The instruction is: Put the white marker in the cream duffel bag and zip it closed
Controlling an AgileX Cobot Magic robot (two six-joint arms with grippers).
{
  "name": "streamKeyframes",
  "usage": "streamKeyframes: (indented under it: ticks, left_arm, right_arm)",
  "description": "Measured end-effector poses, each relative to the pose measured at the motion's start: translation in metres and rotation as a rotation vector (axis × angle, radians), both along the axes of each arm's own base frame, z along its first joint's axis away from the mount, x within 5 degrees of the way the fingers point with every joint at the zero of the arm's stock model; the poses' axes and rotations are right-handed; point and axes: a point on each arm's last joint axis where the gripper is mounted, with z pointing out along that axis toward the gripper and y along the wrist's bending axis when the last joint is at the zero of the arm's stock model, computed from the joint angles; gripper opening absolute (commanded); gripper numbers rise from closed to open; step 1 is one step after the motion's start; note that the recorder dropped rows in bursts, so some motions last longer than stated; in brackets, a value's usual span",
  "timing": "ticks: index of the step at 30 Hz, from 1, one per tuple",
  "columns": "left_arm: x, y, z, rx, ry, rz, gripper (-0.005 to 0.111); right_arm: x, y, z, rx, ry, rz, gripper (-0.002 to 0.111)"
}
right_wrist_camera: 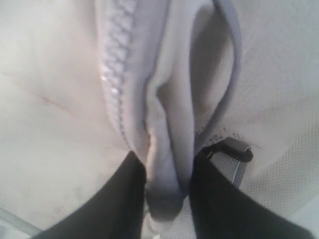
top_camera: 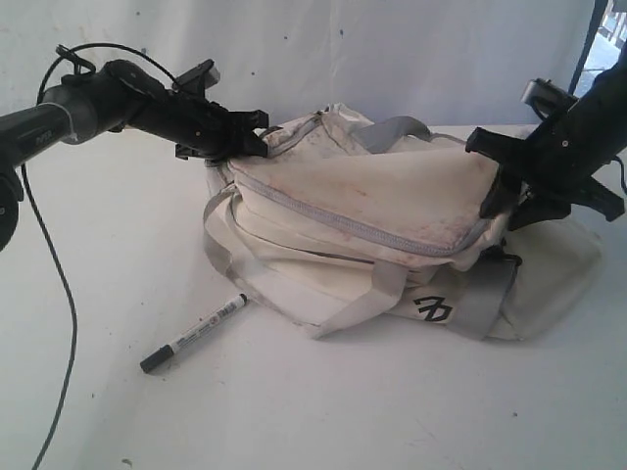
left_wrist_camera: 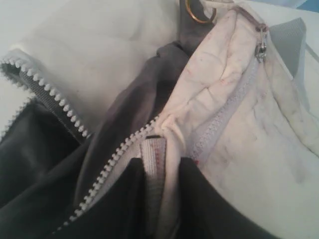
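The cream duffel bag (top_camera: 382, 201) lies in the middle of the white table, its grey zipper (top_camera: 353, 223) running along its top. My left gripper (top_camera: 247, 139) is at the bag's left end. In the left wrist view, the left gripper (left_wrist_camera: 162, 167) is shut on a ribbed fabric tab (left_wrist_camera: 153, 154) beside the parted zipper teeth (left_wrist_camera: 114, 162), with dark grey lining showing. My right gripper (top_camera: 505, 196) is at the bag's right end, and the right gripper (right_wrist_camera: 169, 174) is closing on a fold of the bag's fabric (right_wrist_camera: 167, 124). The white marker (top_camera: 196, 333) lies on the table in front of the bag's left end, apart from both grippers.
Grey webbing straps (top_camera: 377, 294) loop out from the bag's front onto the table. A black cable (top_camera: 61, 284) hangs down at the left. A metal zipper pull (left_wrist_camera: 260, 47) and a gold ring (left_wrist_camera: 198, 15) show on the bag; a black buckle (right_wrist_camera: 234, 149) sits by the right gripper.
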Motion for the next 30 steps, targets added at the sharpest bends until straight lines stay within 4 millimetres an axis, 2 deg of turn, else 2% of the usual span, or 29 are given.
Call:
streamKeyframes:
  ticks: [1, 4, 9, 15, 19, 23, 30]
  left_arm:
    - [0.0, 0.0, 0.0, 0.0, 0.004, -0.004, 0.0]
    - [-0.001, 0.0, 0.006, -0.008, 0.0, -0.009, 0.0]
    - [-0.005, 0.01, 0.034, -0.025, -0.011, -0.026, 0.0]
    - [-0.015, 0.026, 0.066, -0.045, 0.031, -0.075, 0.0]
    - [-0.025, 0.031, 0.064, -0.034, 0.131, -0.145, 0.0]
    - [-0.029, 0.035, 0.061, 0.018, 0.17, -0.176, 0.0]
    - [-0.04, 0.04, 0.077, 0.067, 0.203, -0.141, 0.0]
  right_arm:
    - [0.0, 0.0, -0.001, 0.0, 0.0, 0.002, 0.0]
    - [0.003, 0.0, -0.002, -0.01, -0.022, 0.016, 0.0]
    - [0.014, -0.003, 0.001, -0.043, -0.15, 0.012, 0.0]
    - [0.034, -0.008, 0.016, -0.094, -0.372, -0.031, 0.0]
    - [0.041, -0.008, 0.031, -0.118, -0.444, 0.005, 0.0]
    - [0.042, -0.006, 0.042, -0.12, -0.431, 0.067, 0.0]
    - [0.042, -0.005, 0.031, -0.141, -0.372, 0.143, 0.0]
